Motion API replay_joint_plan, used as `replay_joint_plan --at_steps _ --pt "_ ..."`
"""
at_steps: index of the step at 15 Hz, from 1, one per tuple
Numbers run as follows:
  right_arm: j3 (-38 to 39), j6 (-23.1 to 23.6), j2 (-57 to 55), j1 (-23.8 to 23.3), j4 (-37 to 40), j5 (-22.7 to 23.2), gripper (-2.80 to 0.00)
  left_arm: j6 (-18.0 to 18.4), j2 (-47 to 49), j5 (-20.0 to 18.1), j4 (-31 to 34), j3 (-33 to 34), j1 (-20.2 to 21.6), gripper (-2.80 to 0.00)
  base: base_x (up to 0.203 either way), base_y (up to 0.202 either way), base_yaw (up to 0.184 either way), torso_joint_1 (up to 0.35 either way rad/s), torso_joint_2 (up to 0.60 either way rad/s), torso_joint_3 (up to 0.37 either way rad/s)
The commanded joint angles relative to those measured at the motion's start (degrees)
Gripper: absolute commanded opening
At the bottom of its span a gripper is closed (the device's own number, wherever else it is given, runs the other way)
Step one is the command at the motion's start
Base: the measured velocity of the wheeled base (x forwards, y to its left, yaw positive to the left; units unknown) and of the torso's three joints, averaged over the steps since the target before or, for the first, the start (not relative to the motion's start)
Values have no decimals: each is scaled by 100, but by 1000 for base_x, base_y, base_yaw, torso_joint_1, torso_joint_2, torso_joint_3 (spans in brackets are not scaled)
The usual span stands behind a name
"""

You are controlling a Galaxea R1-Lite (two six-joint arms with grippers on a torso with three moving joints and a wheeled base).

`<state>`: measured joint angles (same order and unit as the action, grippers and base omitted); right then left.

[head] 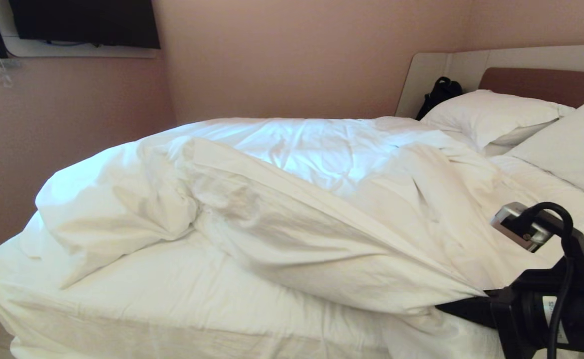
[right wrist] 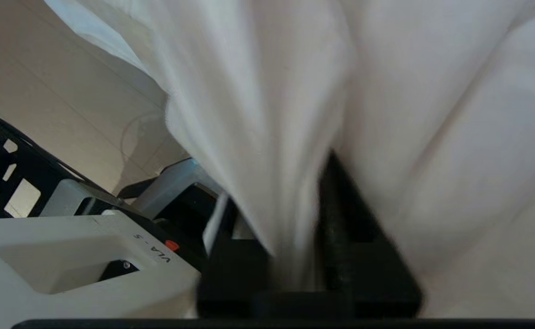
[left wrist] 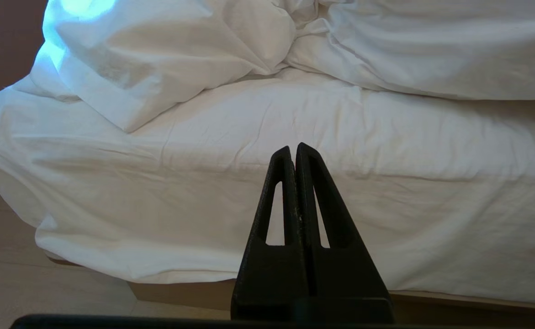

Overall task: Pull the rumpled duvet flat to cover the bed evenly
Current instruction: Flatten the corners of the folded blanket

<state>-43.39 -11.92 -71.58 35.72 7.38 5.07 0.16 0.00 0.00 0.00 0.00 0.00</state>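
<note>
White and puffy, the duvet (head: 292, 199) lies bunched up across the bed (head: 122, 299), and the right gripper (head: 464, 303) pinches its near right corner. The left gripper (left wrist: 293, 153) hangs near the bed's side with jaws pressed together. Up close, duvet cloth sits between the right jaws.

pillows (head: 491, 117), black bag (head: 440, 93), wall-mounted screen (head: 85, 22)

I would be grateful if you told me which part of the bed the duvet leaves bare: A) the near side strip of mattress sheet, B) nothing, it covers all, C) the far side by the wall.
A: the duvet lies bunched toward the far side, so the near strip of mattress sheet shows uncovered.
</note>
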Motion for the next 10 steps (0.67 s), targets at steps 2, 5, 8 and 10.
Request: replay_joint_plan --at_steps 2,5,8,10 --pt "-188 -4 16 20 -121 12 0 6 0 0 0 0 0 -280 0 0 0 0 0 0" --pt "-675 8 233 34 -123 10 0 2 0 0 0 0 0 -280 0 0 0 0 0 0" --pt "-1259 6 334 224 -25 12 0 2 0 0 0 0 0 -280 0 0 0 0 0 0" --pt "-1715 5 246 420 138 12 0 2 0 0 0 0 0 -280 0 0 0 0 0 0"
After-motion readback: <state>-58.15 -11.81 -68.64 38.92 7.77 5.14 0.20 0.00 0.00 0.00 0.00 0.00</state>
